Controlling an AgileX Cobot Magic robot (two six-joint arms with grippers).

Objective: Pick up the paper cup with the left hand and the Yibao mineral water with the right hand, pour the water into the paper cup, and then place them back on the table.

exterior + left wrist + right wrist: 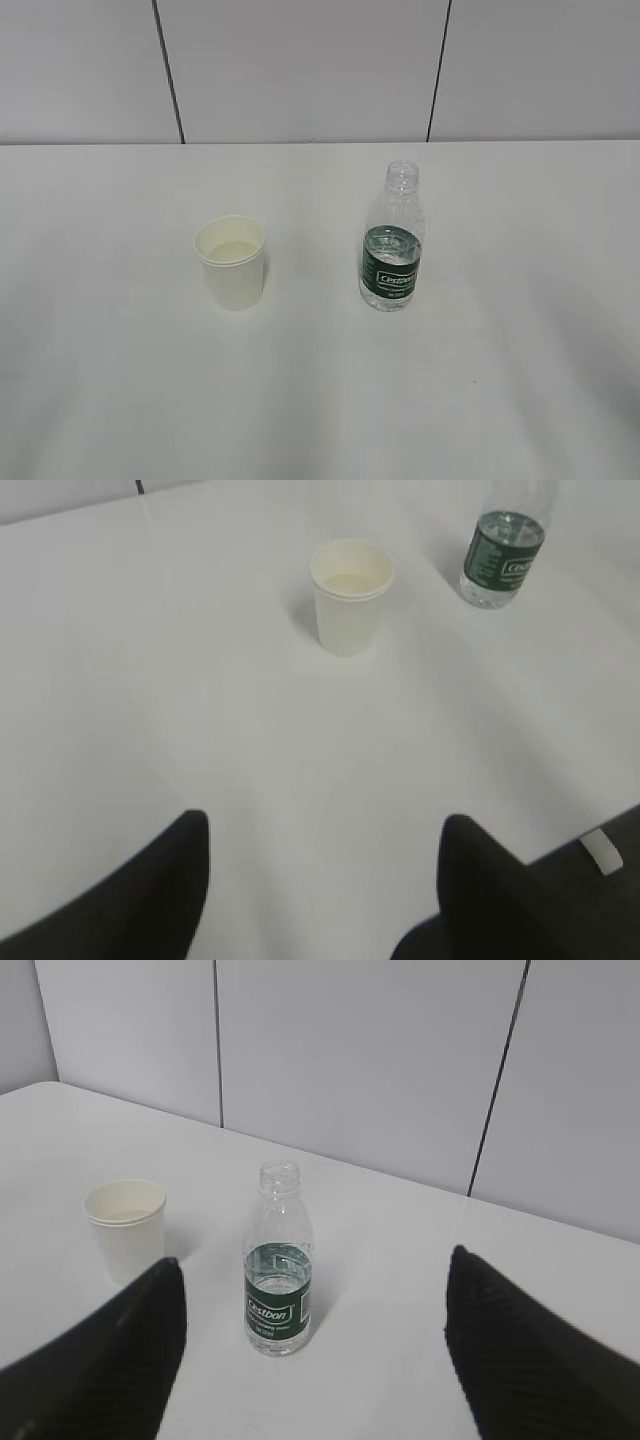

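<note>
The cream-white paper cup (pixel 231 262) stands upright on the white table (pixel 110 380), left of centre. The Yibao mineral water (pixel 392 240), a clear ribbed bottle with a dark green label and no cap, stands upright to its right, water low in it. Neither arm shows in the exterior view. In the left wrist view my left gripper (pixel 325 825) is open and empty, well short of the cup (pixel 350 596), with the bottle (pixel 502 555) beyond. In the right wrist view my right gripper (pixel 315 1260) is open and empty, the bottle (pixel 277 1260) standing ahead between its fingers and the cup (pixel 126 1226) at the left.
A white panelled wall (pixel 300 70) with dark seams runs behind the table's far edge. A dark edge with a white tab (pixel 602 852) shows at the lower right of the left wrist view.
</note>
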